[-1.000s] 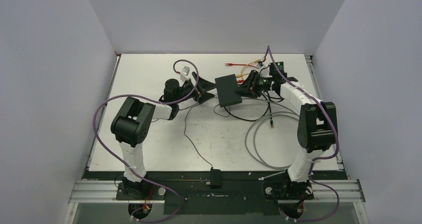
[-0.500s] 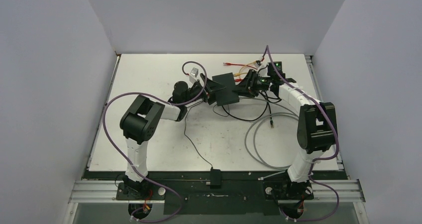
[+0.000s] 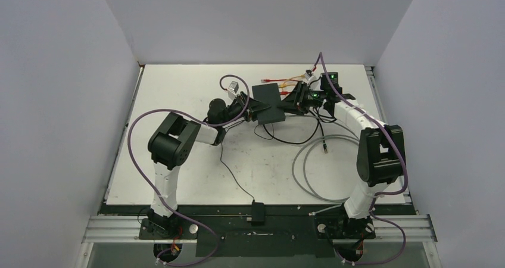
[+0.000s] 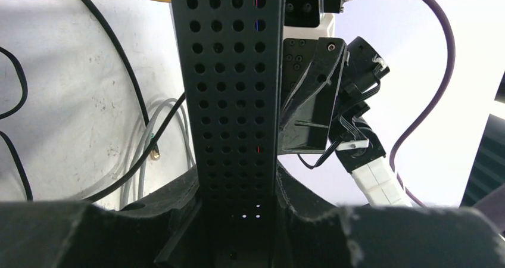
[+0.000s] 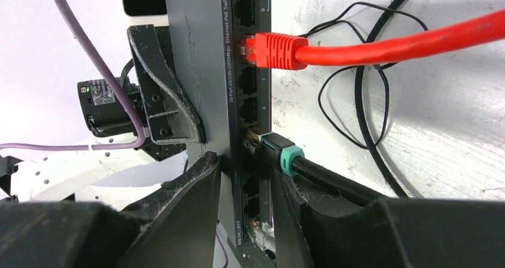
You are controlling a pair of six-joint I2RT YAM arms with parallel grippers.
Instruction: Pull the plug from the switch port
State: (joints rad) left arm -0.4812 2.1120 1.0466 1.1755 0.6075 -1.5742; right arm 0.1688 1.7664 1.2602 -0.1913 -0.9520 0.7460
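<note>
The switch (image 3: 267, 101) sits close to the table's (image 3: 178, 161) far edge, about midway between the left and right edges, and is held from both sides. The left gripper (image 4: 235, 220) is clamped on its left end, with the perforated side wall squeezed between the fingers (image 4: 89, 232). The right gripper (image 5: 247, 220) straddles the port edge, one finger (image 5: 184, 202) against one flat face and the other against the opposite flat face, so it too is closed on the switch.

A red plug (image 5: 274, 49) sits in an upper port, its cable running toward the far edge. A black plug (image 5: 280, 158) with a teal collar sits in a port lower down, just beside the right gripper's finger. A yellow cable (image 3: 293, 77) lies near the far edge beside the red one.

A grey cable (image 3: 309, 173) is coiled toward the right edge. A thin black wire (image 3: 233, 174) runs to a small block (image 3: 257, 211) at the near edge.
</note>
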